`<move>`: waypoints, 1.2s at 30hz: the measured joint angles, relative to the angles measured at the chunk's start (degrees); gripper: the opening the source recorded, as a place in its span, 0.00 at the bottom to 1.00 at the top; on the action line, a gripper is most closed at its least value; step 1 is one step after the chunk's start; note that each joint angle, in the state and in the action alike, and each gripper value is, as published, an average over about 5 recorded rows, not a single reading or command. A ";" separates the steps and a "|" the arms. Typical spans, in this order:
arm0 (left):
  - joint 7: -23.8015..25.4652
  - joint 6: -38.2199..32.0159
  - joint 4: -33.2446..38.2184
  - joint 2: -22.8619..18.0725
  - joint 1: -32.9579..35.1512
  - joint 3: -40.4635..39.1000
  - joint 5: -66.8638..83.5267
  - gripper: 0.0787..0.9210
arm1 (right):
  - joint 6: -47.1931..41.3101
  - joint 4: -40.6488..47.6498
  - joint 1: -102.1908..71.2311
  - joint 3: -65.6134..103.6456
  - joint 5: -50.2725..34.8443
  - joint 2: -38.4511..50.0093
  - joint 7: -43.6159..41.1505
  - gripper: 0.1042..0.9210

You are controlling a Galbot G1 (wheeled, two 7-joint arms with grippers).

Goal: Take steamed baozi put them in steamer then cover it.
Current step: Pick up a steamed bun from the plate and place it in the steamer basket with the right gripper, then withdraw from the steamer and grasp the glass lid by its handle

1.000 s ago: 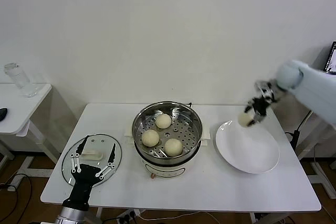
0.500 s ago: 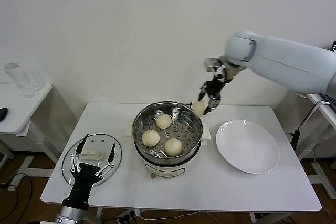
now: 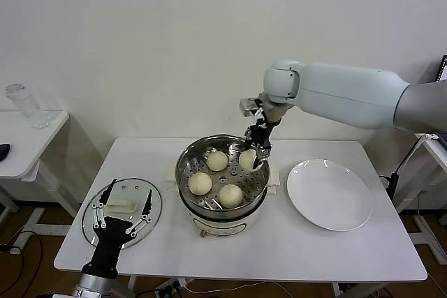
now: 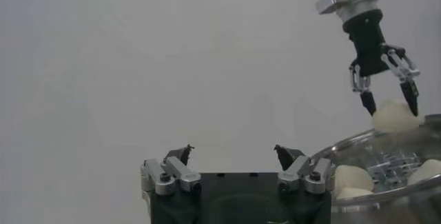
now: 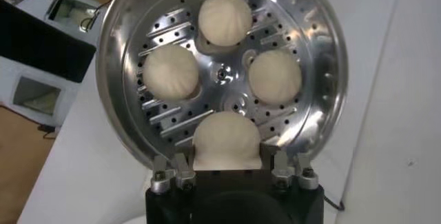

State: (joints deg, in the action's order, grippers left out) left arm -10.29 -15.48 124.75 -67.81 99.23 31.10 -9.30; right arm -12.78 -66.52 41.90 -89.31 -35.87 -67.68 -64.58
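The steamer [image 3: 222, 209] stands mid-table with three baozi on its perforated tray [image 3: 217, 161] [image 3: 200, 183] [image 3: 230, 195]. My right gripper [image 3: 253, 157] is shut on the fourth baozi [image 3: 247, 160] and holds it just inside the pot's back right rim. In the right wrist view the held baozi [image 5: 226, 141] sits between the fingers [image 5: 279, 168], with the three others [image 5: 224, 17] beyond it in the steamer [image 5: 331, 53]. My left gripper [image 3: 129, 197] is open and empty over the glass lid [image 3: 89, 222] at the front left. It also shows in the left wrist view [image 4: 232, 155].
An empty white plate [image 3: 328, 193] lies right of the steamer. A side table with a glass jar [image 3: 24, 106] stands at the far left. The left wrist view shows my right gripper [image 4: 386, 74] farther off above the steamer rim [image 4: 358, 143].
My right gripper carried the baozi from above the plate leftward to the steamer and lifted it over the rim. The left arm has not moved.
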 measured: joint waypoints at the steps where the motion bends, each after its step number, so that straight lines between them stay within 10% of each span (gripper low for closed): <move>1: -0.01 -0.01 0.03 0.00 0.05 0.02 0.00 0.88 | -0.02 0.11 -0.21 -0.11 0.08 -0.29 0.19 0.68; 36: -0.44 -0.03 0.31 -0.26 0.15 0.51 0.01 0.88 | 1.48 -1.16 -2.47 1.68 4.18 -0.38 2.15 0.88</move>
State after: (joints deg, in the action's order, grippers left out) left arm -10.73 -15.51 125.07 -68.07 99.38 31.61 -9.29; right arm -11.30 -67.69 39.43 -87.63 -31.69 -68.05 -62.43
